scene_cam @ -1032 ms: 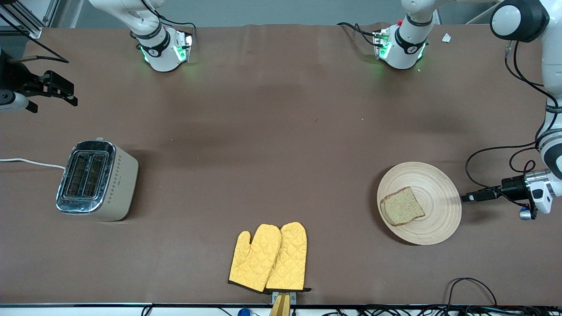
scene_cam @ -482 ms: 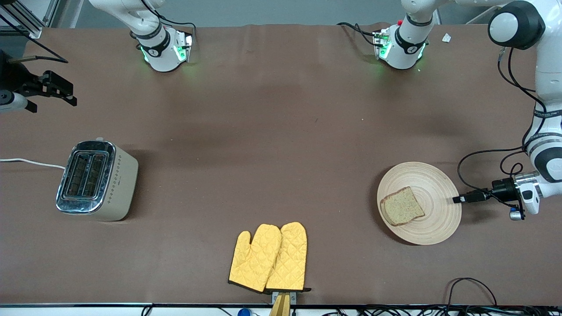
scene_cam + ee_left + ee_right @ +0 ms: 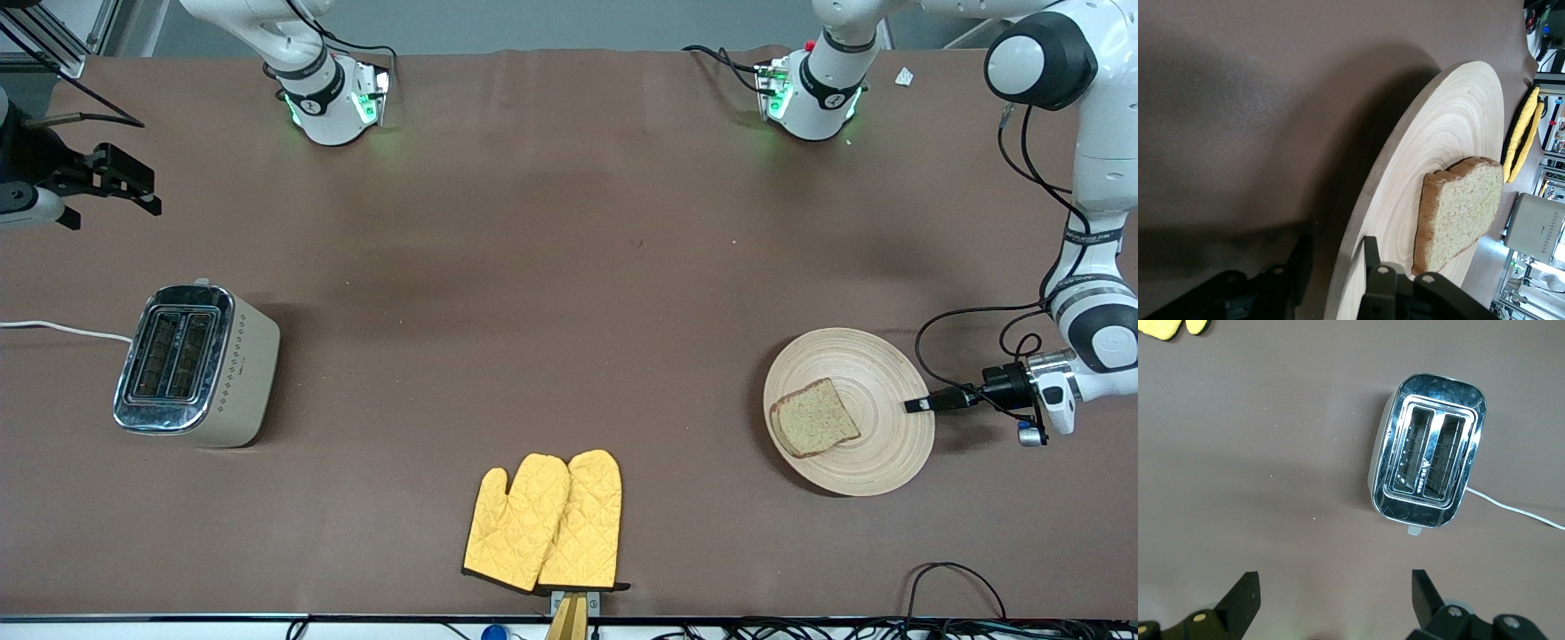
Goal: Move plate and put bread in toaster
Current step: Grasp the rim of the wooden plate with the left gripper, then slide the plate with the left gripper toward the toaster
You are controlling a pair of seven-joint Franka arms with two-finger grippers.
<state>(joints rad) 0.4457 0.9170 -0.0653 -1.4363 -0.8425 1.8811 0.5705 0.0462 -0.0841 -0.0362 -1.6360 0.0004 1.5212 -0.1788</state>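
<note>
I have the left gripper (image 3: 916, 405) down at the edge of the wooden plate (image 3: 880, 373), on the side toward the left arm's end of the tabletop (image 3: 551, 267). In the left wrist view its fingers (image 3: 1371, 250) straddle the plate's rim, one above and one below, with a gap narrowed around the rim; I cannot tell whether they actually pinch it yet. The slice of wholegrain bread (image 3: 814, 418) lies flat on the plate, off-centre toward the toaster's side.

The toaster (image 3: 196, 364) stands well apart from the plate, toward the right arm's end of the tabletop, both slots empty, its white cord (image 3: 62, 329) running off the tabletop's edge. A pair of yellow oven mitts (image 3: 544, 521) lies nearer to the front camera than the plate, between plate and toaster.

The right gripper (image 3: 111, 194) waits in the air above the toaster, fingers (image 3: 1241, 600) spread wide and holding nothing.
</note>
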